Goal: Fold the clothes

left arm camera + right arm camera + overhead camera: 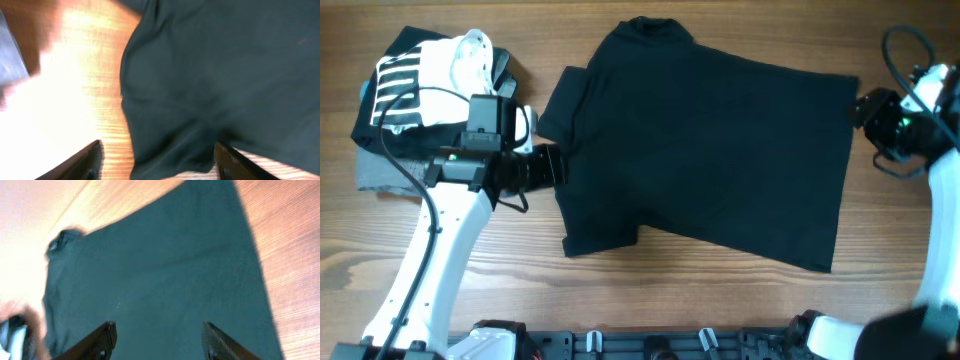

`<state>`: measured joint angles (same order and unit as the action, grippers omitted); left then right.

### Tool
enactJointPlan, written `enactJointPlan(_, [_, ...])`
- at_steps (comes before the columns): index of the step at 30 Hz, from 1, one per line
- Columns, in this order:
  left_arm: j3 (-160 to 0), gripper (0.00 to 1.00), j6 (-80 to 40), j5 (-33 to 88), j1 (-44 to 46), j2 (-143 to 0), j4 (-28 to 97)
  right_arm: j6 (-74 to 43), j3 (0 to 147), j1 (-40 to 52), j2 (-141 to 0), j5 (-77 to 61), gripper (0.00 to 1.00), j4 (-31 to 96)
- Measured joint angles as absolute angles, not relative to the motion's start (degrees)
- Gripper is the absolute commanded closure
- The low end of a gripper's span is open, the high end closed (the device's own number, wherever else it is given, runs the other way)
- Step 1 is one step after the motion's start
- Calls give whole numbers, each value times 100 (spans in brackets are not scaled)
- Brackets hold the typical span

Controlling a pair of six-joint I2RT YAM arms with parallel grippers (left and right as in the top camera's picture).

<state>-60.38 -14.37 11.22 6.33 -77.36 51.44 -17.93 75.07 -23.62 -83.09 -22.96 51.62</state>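
The plain black T-shirt (705,145) lies spread flat on the wooden table, collar at the left, hem at the right. My left gripper (552,165) is open at the shirt's left edge, by the left sleeve; in the left wrist view its fingers (159,160) straddle a fold of the shirt (215,75). My right gripper (860,108) is open at the shirt's right edge, near the upper hem corner. In the right wrist view its fingers (159,339) hover over flat black cloth (165,275).
A black garment with white stripes and print (415,75) lies on a grey folded garment (385,170) at the far left. Bare wood table (720,300) runs along the front edge and right side.
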Motion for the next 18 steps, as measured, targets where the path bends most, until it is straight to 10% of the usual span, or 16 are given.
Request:
enactJointPlan(11, [-4136, 55, -1828, 1483, 631, -8855, 3629, -1789, 5909, -2012, -7972, -2314, 37, 5955])
enactJointPlan(15, [-4128, 93, -1868, 1741, 626, -8982, 3210, -1793, 4729, -2012, -7999, -2316, 36, 5448])
enactJointPlan(18, [-4104, 96, -1868, 1879, 620, -9126, 3044, -1852, 4165, -2012, -7999, -2314, 28, 5317])
